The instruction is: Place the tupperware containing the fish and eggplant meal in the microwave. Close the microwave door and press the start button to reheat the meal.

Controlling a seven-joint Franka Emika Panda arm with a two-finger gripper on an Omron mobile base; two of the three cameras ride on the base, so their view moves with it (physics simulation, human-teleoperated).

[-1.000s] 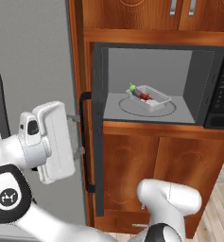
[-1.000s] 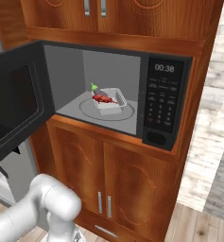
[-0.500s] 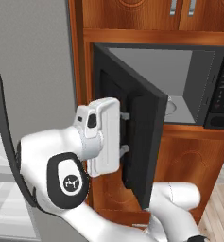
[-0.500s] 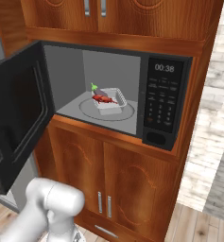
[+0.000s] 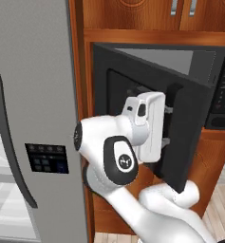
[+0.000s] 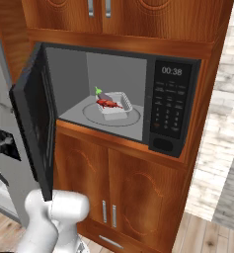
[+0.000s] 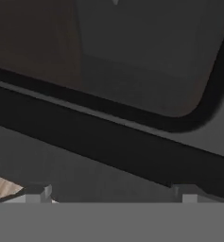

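Observation:
The microwave (image 6: 174, 74) stands open in the wooden cabinet. On its turntable sits the clear tupperware (image 6: 124, 105), holding the red fish (image 6: 107, 103) and the purple eggplant (image 6: 100, 95). The microwave door (image 6: 35, 118) is swung about halfway toward the cavity. My gripper (image 5: 167, 126) is open and pressed against the outer face of the microwave door (image 5: 191, 137), close to the vertical bar handle. In the hand view the gripper (image 7: 112, 191) has its tips spread wide with nothing between them, facing the handle (image 7: 108, 137) and the dark window (image 7: 132, 56).
The tall grey fridge (image 5: 33, 118) stands directly left of the microwave, with its long handle (image 5: 9, 142) and a dispenser panel (image 5: 46, 158). The button strip (image 6: 169, 111) is on the microwave's right side. Wooden cabinet doors (image 6: 128, 192) lie below it.
The microwave door has swung further toward closing, with my hand travelling right against its outer face. The tupperware has stayed on the turntable.

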